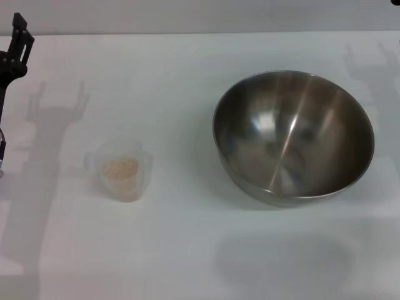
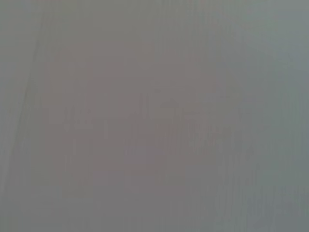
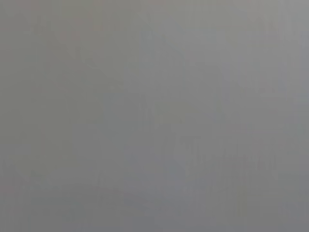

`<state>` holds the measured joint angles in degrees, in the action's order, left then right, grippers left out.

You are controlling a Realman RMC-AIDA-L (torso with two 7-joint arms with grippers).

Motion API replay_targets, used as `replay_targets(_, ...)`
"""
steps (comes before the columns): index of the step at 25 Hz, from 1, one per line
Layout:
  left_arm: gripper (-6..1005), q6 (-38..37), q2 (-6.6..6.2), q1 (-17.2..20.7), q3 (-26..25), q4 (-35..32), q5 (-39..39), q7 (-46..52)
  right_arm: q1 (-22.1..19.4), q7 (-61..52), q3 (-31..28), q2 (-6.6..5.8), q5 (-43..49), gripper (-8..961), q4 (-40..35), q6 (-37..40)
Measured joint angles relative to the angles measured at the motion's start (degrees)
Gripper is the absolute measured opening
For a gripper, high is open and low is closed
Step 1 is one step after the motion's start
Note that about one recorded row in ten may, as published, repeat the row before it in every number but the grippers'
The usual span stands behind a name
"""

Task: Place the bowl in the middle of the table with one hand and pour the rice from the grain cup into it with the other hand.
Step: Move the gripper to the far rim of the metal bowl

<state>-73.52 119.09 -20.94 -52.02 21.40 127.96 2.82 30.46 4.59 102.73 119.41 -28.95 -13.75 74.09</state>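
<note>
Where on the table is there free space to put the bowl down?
The table is bare between the cup and the bowl, and all along the near edge. The bowl fills the right side. The left gripper is at the far left edge.

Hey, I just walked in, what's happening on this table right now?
Nothing is being handled yet. A stainless-steel bowl sits empty on the right side of the white table, not in the middle. A small clear grain cup holding rice stands apart from it on the left. The left end effector is at the far left edge, touching nothing; the right one isn't visible.
</note>
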Motion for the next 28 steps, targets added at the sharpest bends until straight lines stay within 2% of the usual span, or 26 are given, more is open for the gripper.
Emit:
replay_targets(8, 813, -0.05, 0.00, 0.11, 0.47, 0.06, 0.01, 0.00, -0.21, 9.67, 0.61, 0.12, 0.04, 686, -0.05, 2.60)
replay_targets(11, 813, -0.05, 0.00, 0.14, 0.76, 0.13, 0.01, 0.00, 0.24, 8.47, 0.68, -0.06, 0.04, 686, -1.46, -0.50)
replay_targets(13, 813, -0.06, 0.00, 0.13, 0.78, 0.16, -0.02, 0.00, 0.59, 6.33, 1.02, -0.38, 0.12, 686, -4.75, -7.11)
replay_targets(14, 813, -0.06, 0.00, 0.07, 0.79, 0.16, -0.01, 0.00, 0.14, 5.82, 1.14, -0.50, 0.18, 686, -9.15, -13.52)
replay_targets(15, 813, -0.06, 0.00, 0.07, 0.79, 0.16, -0.01, 0.00, 0.14, 5.82, 1.14, -0.50, 0.18, 686, -9.15, -13.52)
replay_targets(16, 813, -0.06, 0.00, 0.01, 0.78, 0.16, 0.01, 0.00, -1.35, 5.80, 1.03, -0.57, 1.02, 687, -15.81, -21.75)
replay_targets(17, 813, -0.05, 0.00, 0.01, 0.78, 0.15, 0.00, 0.00, -2.30, 5.75, 0.78, -0.59, 2.00, 687, -19.57, -25.82)
replay_targets(18, 813, -0.05, 0.00, 0.01, 0.78, 0.15, 0.00, 0.00, -2.30, 5.75, 0.78, -0.59, 2.00, 687, -19.57, -25.82)
replay_targets(19, 813, -0.05, 0.00, 0.07, 0.78, 0.16, -0.02, 0.00, -3.11, 5.66, 0.60, -0.58, 3.00, 687, -22.78, -29.59)
replay_targets(20, 813, -0.05, 0.00, 0.12, 0.78, 0.15, -0.08, 0.00, -5.00, 5.43, 0.22, -0.45, 5.05, 687, -30.36, -39.22)
replay_targets(22, 813, -0.05, 0.00, 0.26, 0.78, 0.14, -0.26, 0.00, -6.20, 5.44, 0.12, -0.25, 6.21, 687, -36.82, -47.98)
replay_targets(23, 813, -0.05, 0.00, 0.26, 0.78, 0.14, -0.26, 0.00, -6.20, 5.44, 0.12, -0.25, 6.21, 687, -36.82, -47.98)
replay_targets(24, 813, -0.06, 0.00, 0.39, 0.78, 0.13, -0.31, 0.00, -7.37, 5.45, -0.13, -0.07, 6.61, 687, -43.21, -57.66)
replay_targets(25, 813, -0.06, 0.00, 0.39, 0.78, 0.13, -0.31, 0.00, -7.37, 5.45, -0.13, -0.07, 6.61, 687, -43.21, -57.66)
replay_targets(26, 813, -0.06, 0.00, 0.45, 0.78, 0.14, -0.30, 0.00, -8.52, 5.44, -1.28, 0.00, 6.62, 687, -48.96, -67.39)
replay_targets(27, 813, -0.07, 0.00, 0.57, 0.77, 0.13, -0.34, 0.00, -8.52, 5.44, -1.28, 0.00, 6.62, 687, -48.96, -67.39)
replay_targets(28, 813, -0.08, 0.00, 0.60, 0.78, 0.13, -0.30, 0.00, -9.27, 5.43, -2.48, 0.02, 6.61, 687, -52.63, -72.74)
